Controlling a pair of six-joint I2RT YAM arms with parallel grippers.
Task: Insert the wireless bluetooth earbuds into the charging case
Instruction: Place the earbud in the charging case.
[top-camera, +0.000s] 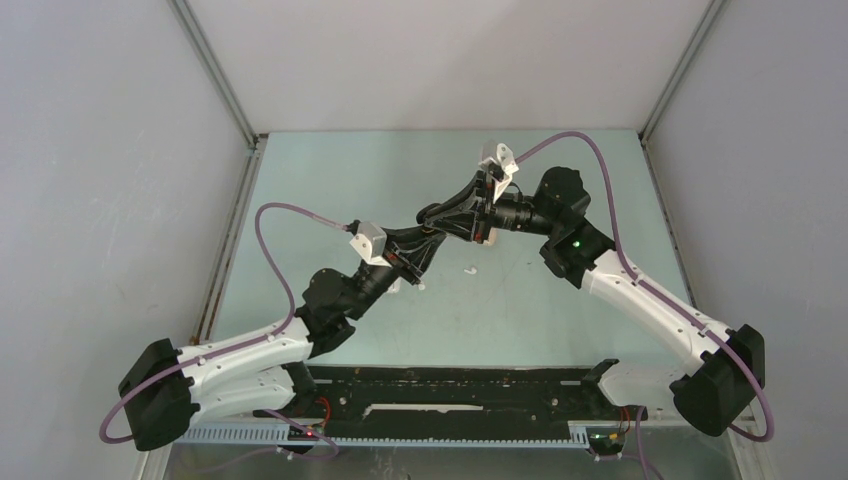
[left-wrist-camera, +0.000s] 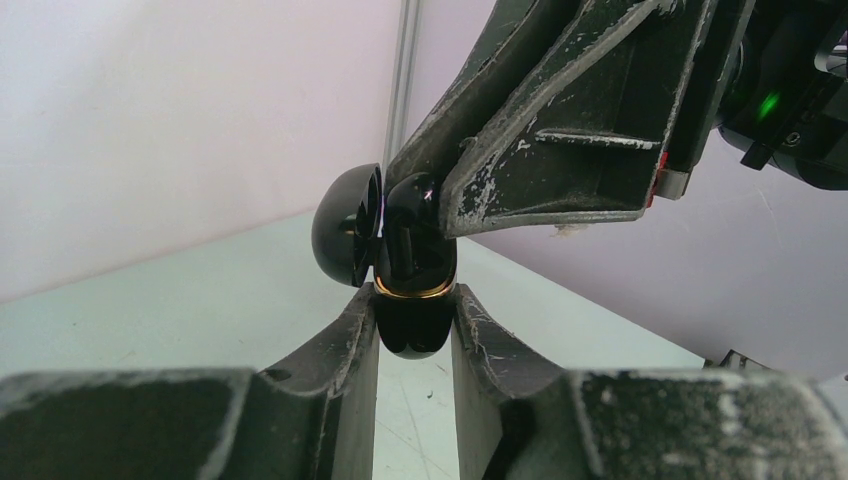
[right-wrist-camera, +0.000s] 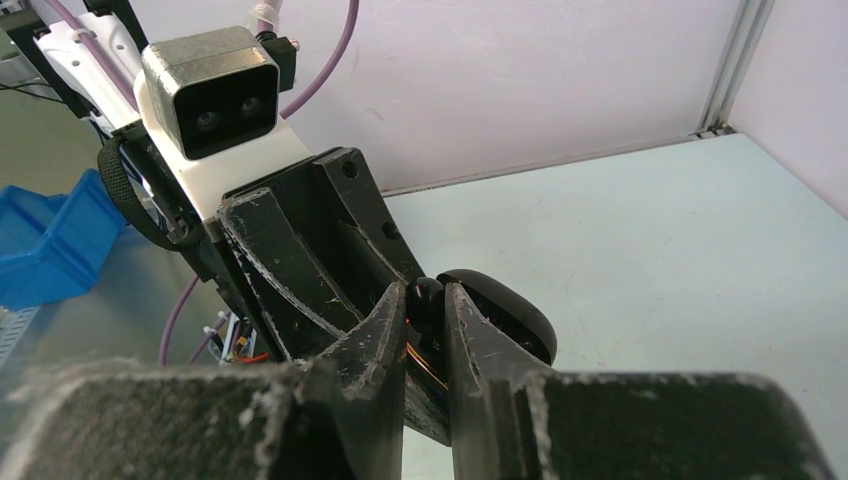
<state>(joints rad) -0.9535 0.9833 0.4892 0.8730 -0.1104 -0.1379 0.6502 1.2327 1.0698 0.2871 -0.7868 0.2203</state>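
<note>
Where the left wrist view starts, at its bottom edge, the left gripper (left-wrist-camera: 415, 302) is clenched on the charging case (left-wrist-camera: 413, 335). One worn finger presses each side of the glossy black body just under its gold rim. The case stands upright in the centre of that frame, lifted off the table (top-camera: 560, 170). Its domed lid (left-wrist-camera: 340, 235) is swung open to the left.

Just above the rim sits a rounded black piece that looks like a black earbud (left-wrist-camera: 412, 225), right at the mouth of the case. How deep it goes cannot be told. From the upper right of the same frame the right gripper (right-wrist-camera: 425, 297) reaches down onto it. In the right wrist view its two fingers stand almost together, pinching that dark piece at their tips. The open lid shows just right of them.

Farther back in the right wrist view, a blue bin (right-wrist-camera: 50, 240) shows at the left edge.

From above, the two grippers meet over the middle of the table. Two tiny white bits (top-camera: 470, 270) lie on the surface just below them, too small to name.
</note>
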